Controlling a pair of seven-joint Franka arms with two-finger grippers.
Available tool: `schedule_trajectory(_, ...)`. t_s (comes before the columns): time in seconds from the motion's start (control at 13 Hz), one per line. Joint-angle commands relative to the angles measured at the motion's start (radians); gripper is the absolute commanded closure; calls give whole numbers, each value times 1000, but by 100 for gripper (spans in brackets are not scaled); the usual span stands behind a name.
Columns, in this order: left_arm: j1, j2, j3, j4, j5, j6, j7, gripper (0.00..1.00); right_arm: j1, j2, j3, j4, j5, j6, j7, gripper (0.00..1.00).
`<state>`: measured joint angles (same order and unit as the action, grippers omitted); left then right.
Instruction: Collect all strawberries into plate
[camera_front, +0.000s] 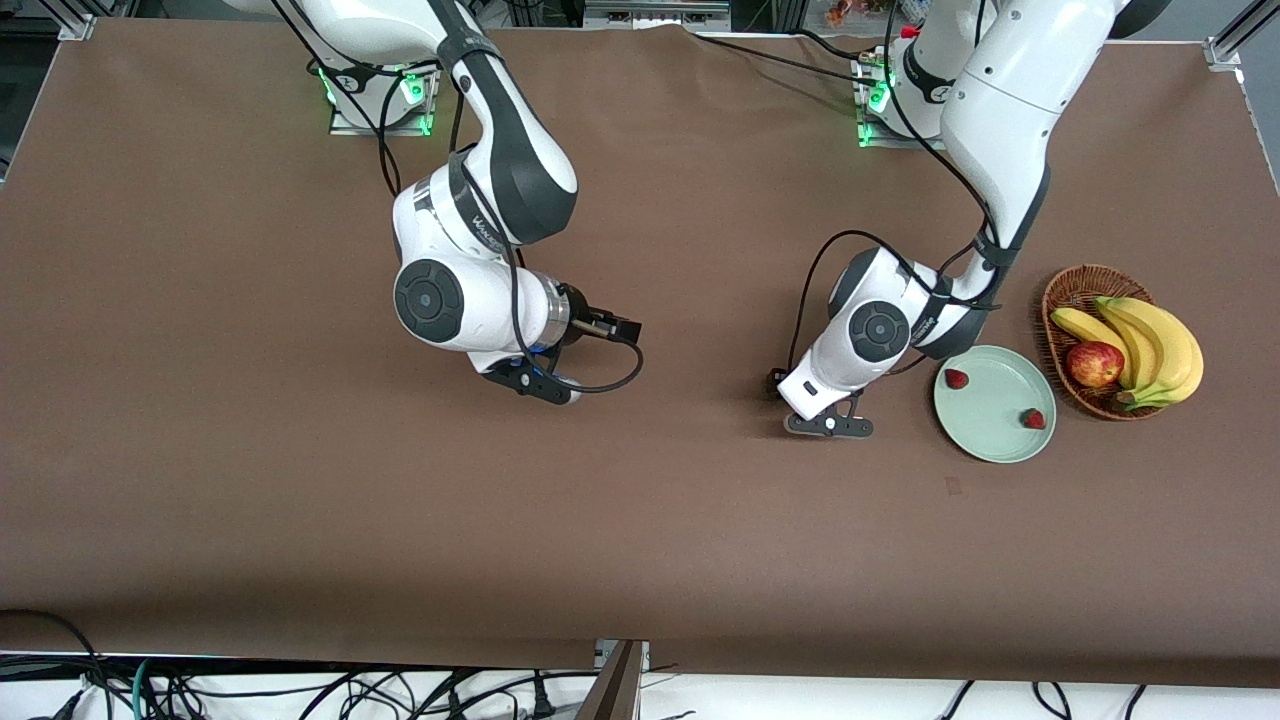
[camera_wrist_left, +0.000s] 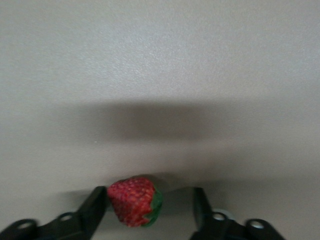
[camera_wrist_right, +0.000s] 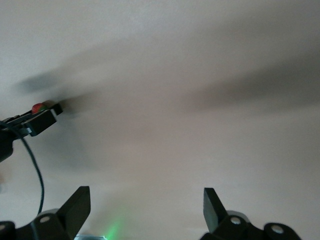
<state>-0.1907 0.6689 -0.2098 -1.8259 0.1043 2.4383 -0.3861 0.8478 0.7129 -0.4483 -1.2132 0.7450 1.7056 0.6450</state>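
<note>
A brown table (camera_front: 250, 480) is seen from above, with both arms reaching over it. The plate (camera_front: 990, 432) is taken as the landmark: it lies flat on the table toward the left arm's end. A wicker basket (camera_front: 1062, 296) stands just beside the plate, closer still to that end of the table, and bananas (camera_front: 1160, 345) and an apple (camera_front: 1094, 363) are held in it.

The left gripper (camera_wrist_left: 150, 207) is lowered to the table just beside the plate, toward the right arm's end. Its fingers are spread apart, and a third strawberry (camera_wrist_left: 134, 201) is seen between them, lying against one finger (camera_wrist_left: 95, 205) while a gap is left to the other.

The right gripper (camera_wrist_right: 145, 205) is held over bare table well apart from the plate, with its fingers wide apart and nothing between them.

Two strawberries (camera_front: 957, 379) (camera_front: 1033, 419) are found on the plate, one near each edge.
</note>
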Motion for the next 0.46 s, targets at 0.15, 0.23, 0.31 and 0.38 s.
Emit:
schedule_trajectory(0.15,0,-34,6,-41,17,12,-11,98,19,-32,-3,-29,-36,0,-11,1)
schedule_trajectory(0.23,5,-34,7,-39,17,12,-10,100,19,-32,-3,-29,-39,0,-11,1)
schedule_trajectory(0.31,20,-40,7,-33,17,5,4,100,19,-32,-4,-29,-41,0,-15,1)
schedule_trajectory(0.38,42,-54,7,-30,18,1,12,100,19,-32,-18,-29,-41,-3,-16,1)
